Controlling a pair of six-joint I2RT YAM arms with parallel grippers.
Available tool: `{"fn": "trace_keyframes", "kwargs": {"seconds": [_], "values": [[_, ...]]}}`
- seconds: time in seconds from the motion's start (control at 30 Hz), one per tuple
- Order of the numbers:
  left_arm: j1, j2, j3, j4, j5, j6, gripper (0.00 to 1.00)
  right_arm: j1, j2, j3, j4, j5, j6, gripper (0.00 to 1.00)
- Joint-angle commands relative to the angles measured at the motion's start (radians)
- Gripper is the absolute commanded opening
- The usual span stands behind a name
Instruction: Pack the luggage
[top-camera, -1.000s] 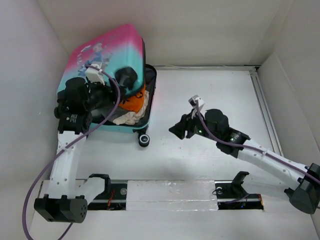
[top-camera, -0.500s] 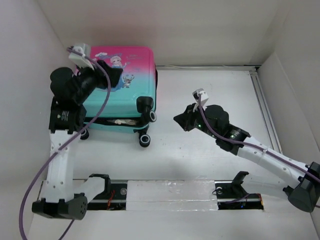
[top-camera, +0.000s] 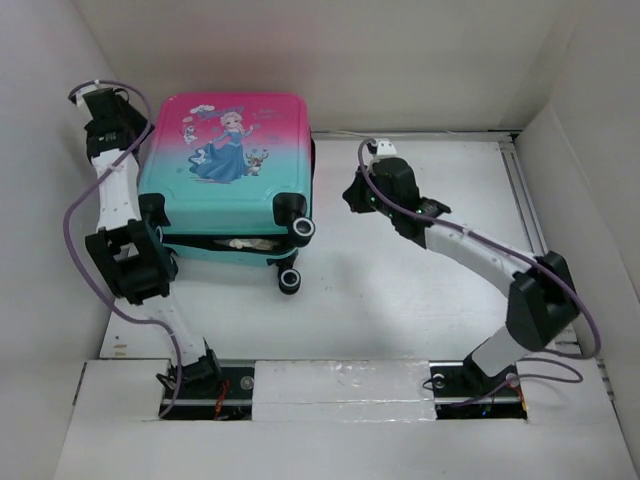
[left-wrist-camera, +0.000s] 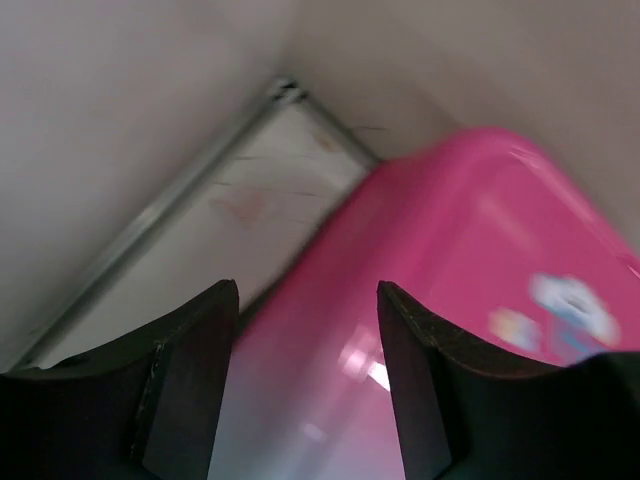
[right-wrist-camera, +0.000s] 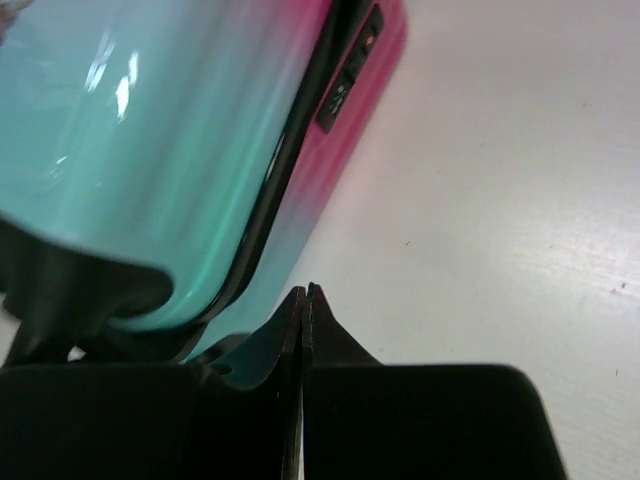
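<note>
The luggage (top-camera: 230, 170) lies flat at the back left with its lid down, pink at the far end and teal at the near end. A strip of white cloth (top-camera: 240, 242) shows in the gap along its near side. My left gripper (top-camera: 120, 118) hovers by the case's far left corner. In the left wrist view it (left-wrist-camera: 305, 290) is open with nothing between the fingers, and the pink shell (left-wrist-camera: 480, 260) lies below. My right gripper (top-camera: 352, 195) is shut and empty just right of the case. In its own view it (right-wrist-camera: 303, 292) points at the teal side (right-wrist-camera: 150, 150).
White walls close in the left, back and right sides. A metal rail (top-camera: 520, 200) runs along the right edge of the table. Two of the case's wheels (top-camera: 302, 230) (top-camera: 289, 282) stick out at its near right corner.
The lid has dropped from raised to shut. My left arm swung from over the case to its far left corner. My right gripper has shut and moved up toward the case's right side.
</note>
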Motion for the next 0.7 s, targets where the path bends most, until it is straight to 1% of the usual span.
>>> {"fn": "trace_keyframes", "kwargs": {"seconds": [0.0, 0.07, 0.13, 0.17, 0.23, 0.27, 0.33, 0.37, 0.4, 0.43, 0.5, 0.53, 0.57, 0.6, 0.63, 0.67], "values": [[0.088, 0.025, 0.086, -0.026, -0.061, -0.037, 0.53, -0.025, 0.117, 0.120, 0.046, -0.037, -0.013, 0.00], [0.117, 0.077, 0.101, -0.026, -0.047, -0.037, 0.51, -0.025, 0.180, 0.196, 0.057, -0.048, -0.013, 0.00], [0.128, 0.110, 0.102, -0.026, -0.001, -0.028, 0.49, -0.034, 0.266, 0.241, 0.057, -0.060, -0.013, 0.00], [0.128, 0.129, 0.102, -0.026, 0.045, -0.028, 0.48, -0.034, 0.292, 0.261, 0.057, -0.061, -0.013, 0.00], [0.101, 0.172, 0.089, -0.026, 0.071, -0.009, 0.44, -0.034, 0.364, 0.320, 0.057, -0.061, -0.013, 0.00], [0.082, 0.186, 0.089, -0.026, 0.071, 0.001, 0.44, -0.034, 0.386, 0.338, 0.057, -0.061, -0.013, 0.00], [0.034, 0.204, 0.039, -0.026, 0.059, 0.012, 0.44, -0.034, 0.423, 0.381, 0.057, -0.061, -0.013, 0.00], [0.023, 0.204, 0.011, -0.003, 0.077, 0.012, 0.44, -0.034, 0.452, 0.392, 0.057, -0.061, -0.013, 0.00], [0.010, 0.204, -0.056, 0.011, 0.117, 0.000, 0.44, -0.034, 0.463, 0.392, 0.057, -0.061, -0.013, 0.00], [-0.023, 0.192, -0.094, 0.031, 0.128, 0.000, 0.44, -0.043, 0.463, 0.404, 0.057, -0.061, 0.000, 0.00], [-0.068, 0.181, -0.173, 0.057, 0.139, -0.012, 0.44, -0.054, 0.463, 0.390, 0.057, -0.061, 0.000, 0.00], [-0.091, 0.168, -0.194, 0.057, 0.151, -0.023, 0.43, -0.066, 0.449, 0.352, 0.057, -0.061, 0.000, 0.00], [-0.138, 0.152, -0.226, 0.083, 0.151, -0.032, 0.43, -0.066, 0.431, 0.323, 0.073, -0.051, 0.000, 0.00], [-0.160, 0.132, -0.262, 0.103, 0.168, -0.055, 0.43, -0.080, 0.386, 0.295, 0.087, -0.051, 0.000, 0.00], [-0.192, 0.074, -0.353, 0.128, 0.180, -0.075, 0.43, -0.092, 0.362, 0.242, 0.087, -0.021, 0.009, 0.00], [-0.201, 0.039, -0.412, 0.170, 0.192, -0.098, 0.43, -0.092, 0.339, 0.214, 0.087, 0.002, 0.009, 0.00]]}}
